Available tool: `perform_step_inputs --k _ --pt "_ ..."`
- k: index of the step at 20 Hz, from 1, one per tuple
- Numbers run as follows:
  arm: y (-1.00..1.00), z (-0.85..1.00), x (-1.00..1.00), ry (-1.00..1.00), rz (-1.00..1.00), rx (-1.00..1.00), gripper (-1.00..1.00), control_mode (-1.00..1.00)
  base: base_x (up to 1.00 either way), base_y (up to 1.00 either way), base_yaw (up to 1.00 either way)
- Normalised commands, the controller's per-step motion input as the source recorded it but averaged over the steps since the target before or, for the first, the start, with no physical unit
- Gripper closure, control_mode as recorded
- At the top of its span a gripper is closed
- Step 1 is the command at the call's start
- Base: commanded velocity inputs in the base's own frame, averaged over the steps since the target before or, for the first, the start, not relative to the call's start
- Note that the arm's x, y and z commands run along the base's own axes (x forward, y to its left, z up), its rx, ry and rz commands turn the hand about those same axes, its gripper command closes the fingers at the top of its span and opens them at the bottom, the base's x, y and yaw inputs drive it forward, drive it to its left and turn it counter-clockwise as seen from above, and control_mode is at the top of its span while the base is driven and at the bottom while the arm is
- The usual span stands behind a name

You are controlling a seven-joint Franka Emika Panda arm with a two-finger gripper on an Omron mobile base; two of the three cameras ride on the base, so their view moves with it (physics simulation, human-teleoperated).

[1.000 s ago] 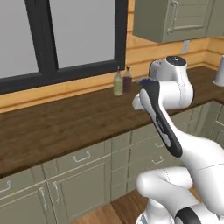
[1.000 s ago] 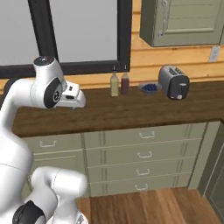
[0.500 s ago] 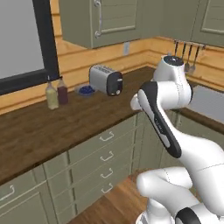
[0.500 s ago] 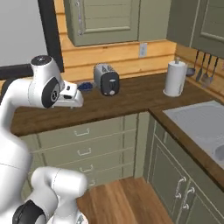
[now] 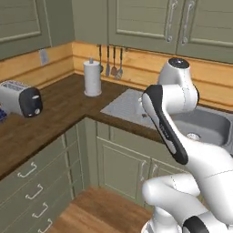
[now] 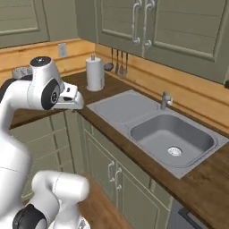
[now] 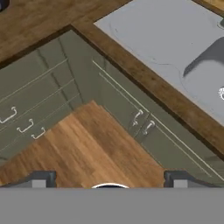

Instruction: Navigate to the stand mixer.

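Note:
The stand mixer is out of view. My gripper (image 7: 109, 180) is open, its two dark fingertips (image 7: 43, 178) set wide apart with nothing between them. It hangs above the wooden floor (image 7: 83, 148) in front of the corner cabinets, held close to the arm at counter height (image 6: 68, 98). It touches nothing.
A silver toaster (image 5: 20, 98) stands on the left wooden counter (image 5: 54, 118). A paper towel roll (image 6: 95, 74) stands in the corner, with utensils (image 5: 111, 61) hanging on the wall behind. A steel sink (image 6: 172, 136) with a faucet (image 6: 164, 99) fills the right counter. Green cabinets line both sides.
The whole picture has swung rightward along the counter, so the base has turned: window and bottles left the view, the toaster slid left, the corner and sink came in. The arm's pose is unchanged.

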Motion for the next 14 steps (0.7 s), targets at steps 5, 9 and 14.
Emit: perform_step_inputs --k 5,9,14 --pt "0.0 0.0 0.0 0.0 0.0 0.0 -1.0 1.0 -0.02 -0.74 -0.7" --pt "0.0 0.0 0.0 0.0 0.0 0.0 -1.0 1.0 -0.03 -0.42 -0.8" --pt "0.0 0.0 0.0 0.0 0.0 0.0 -1.0 1.0 -0.01 -0.01 -0.99"
